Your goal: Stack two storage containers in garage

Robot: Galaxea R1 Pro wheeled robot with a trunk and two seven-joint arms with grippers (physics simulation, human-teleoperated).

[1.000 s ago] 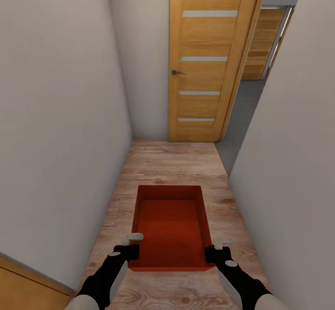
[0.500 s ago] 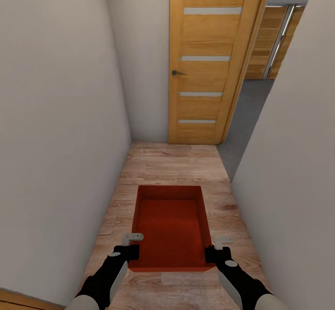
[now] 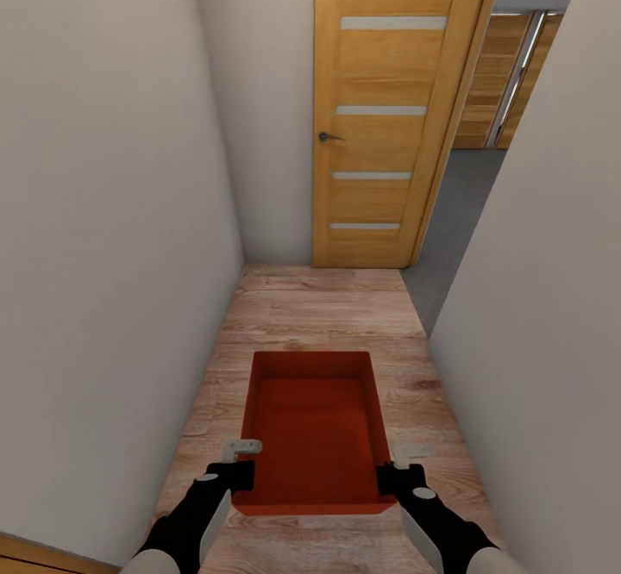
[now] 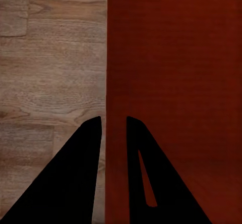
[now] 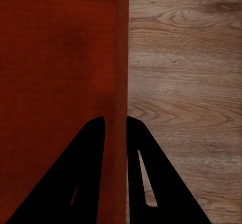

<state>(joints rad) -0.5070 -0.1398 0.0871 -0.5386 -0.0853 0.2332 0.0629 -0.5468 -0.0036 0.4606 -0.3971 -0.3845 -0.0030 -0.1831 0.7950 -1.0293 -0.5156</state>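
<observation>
Both arms reach forward and down, side by side. The left gripper point(image 3: 242, 462) has its fingers point(image 4: 85, 153) closed on the left wall of the storage container point(image 3: 312, 427). The right gripper point(image 3: 398, 466) pinches the right wall the same way. The orange-red container hangs level above the wood-plank floor point(image 3: 319, 307) of a narrow hallway, before a wooden door point(image 3: 388, 109).

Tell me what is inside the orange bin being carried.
The storage container shows only its bare ribbed bottom; nothing lies in it. The floor directly under it is covered.
</observation>
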